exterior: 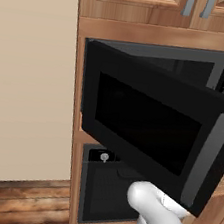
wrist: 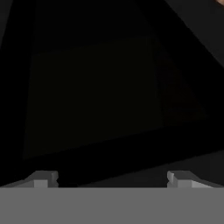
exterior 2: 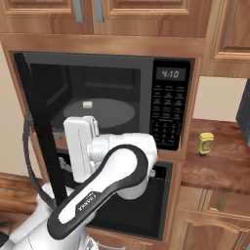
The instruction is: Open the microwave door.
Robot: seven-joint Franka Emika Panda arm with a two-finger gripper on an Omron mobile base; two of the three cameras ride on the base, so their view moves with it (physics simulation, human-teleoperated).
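The wide glossy black microwave door (exterior: 147,129) stands swung well open, hinged at nine o'clock of the large black built-in microwave (exterior 2: 117,73), its curved grey handle (exterior: 207,158) at the free edge. My gripper (wrist: 113,180) faces the dark door panel, fingertips (wrist: 43,179) spread wide, grasping nothing. Inside, the round turntable (exterior 2: 100,113) shows; a small yellow jar (exterior 2: 205,143) sits on the wooden counter (exterior 2: 219,171) at three o'clock.
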